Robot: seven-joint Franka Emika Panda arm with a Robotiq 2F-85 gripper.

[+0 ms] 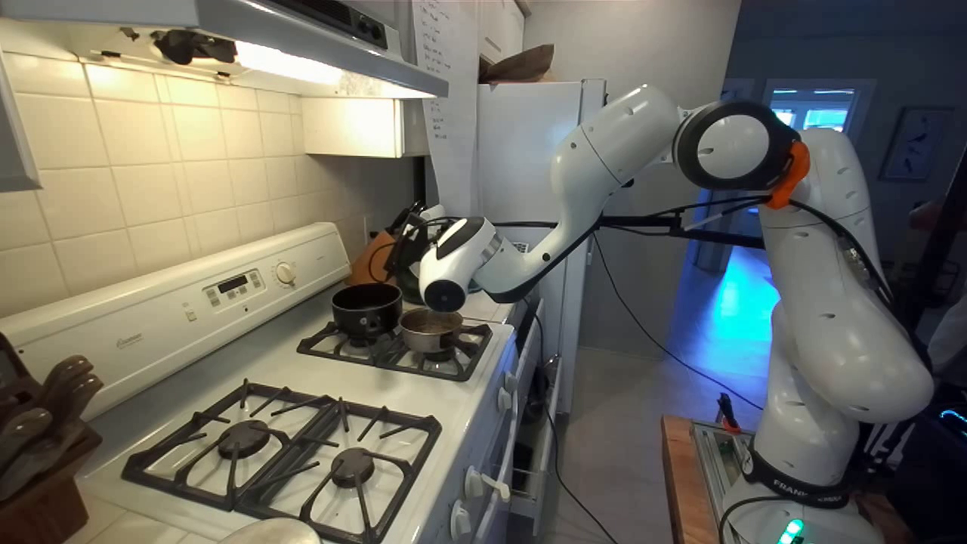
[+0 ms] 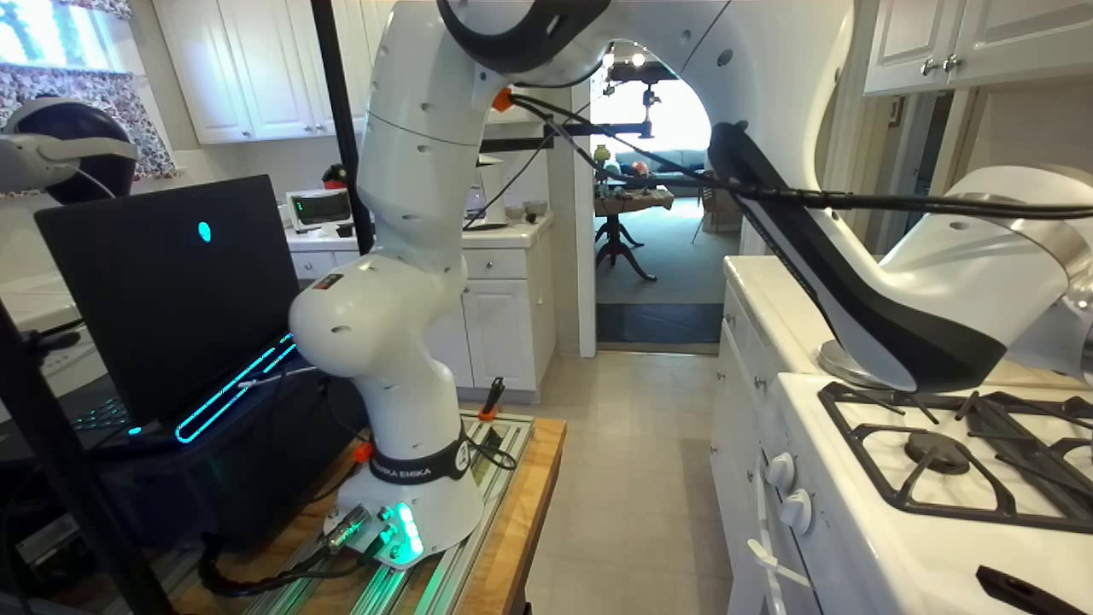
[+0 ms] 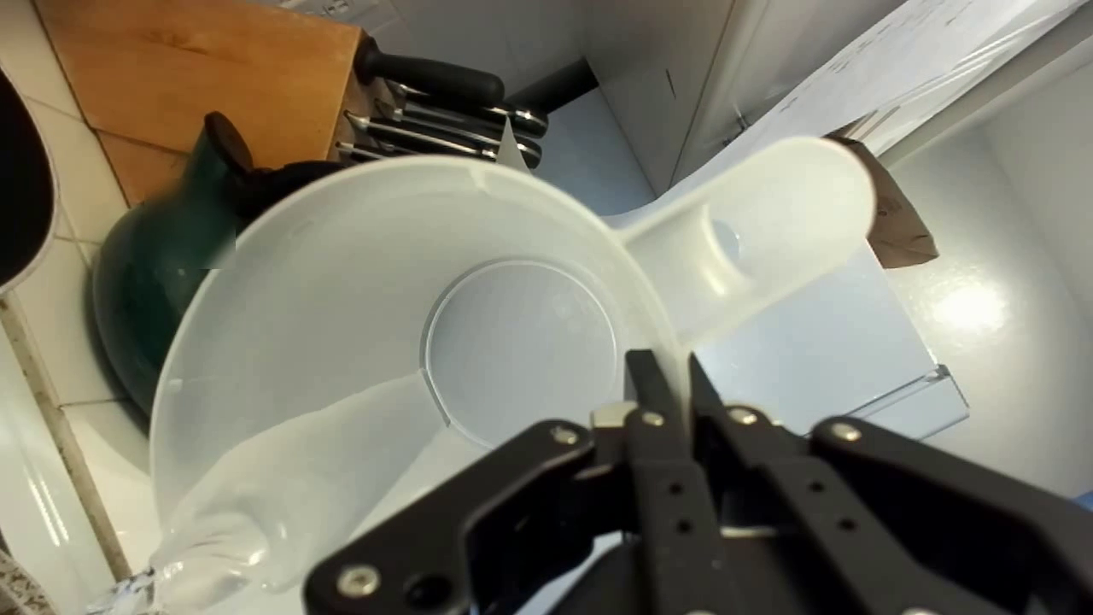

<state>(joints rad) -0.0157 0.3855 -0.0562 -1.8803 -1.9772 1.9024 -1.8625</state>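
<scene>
A large translucent plastic vessel [image 3: 341, 316] with a round base and a side handle [image 3: 781, 213] fills much of the wrist view. My gripper [image 3: 666, 354] is shut on its wall, one finger inside and one outside, just below where the handle joins. A clear bulge at the lower left of the vessel is hard to make out. Beside the vessel stand a dark green kettle [image 3: 149, 282] and a wooden knife block [image 3: 205, 77]. In an exterior view the white wrist [image 1: 461, 264] hides the fingers and hangs over a small metal pan [image 1: 430, 331].
A black pot [image 1: 367, 306] sits on the back burner beside that pan. Nearer are bare grates [image 1: 287, 453] and another knife block [image 1: 45, 446]. The range hood [image 1: 332, 45] juts out above; a refrigerator [image 1: 529, 151] stands behind the arm. Cables [image 2: 811, 198] run along the arm.
</scene>
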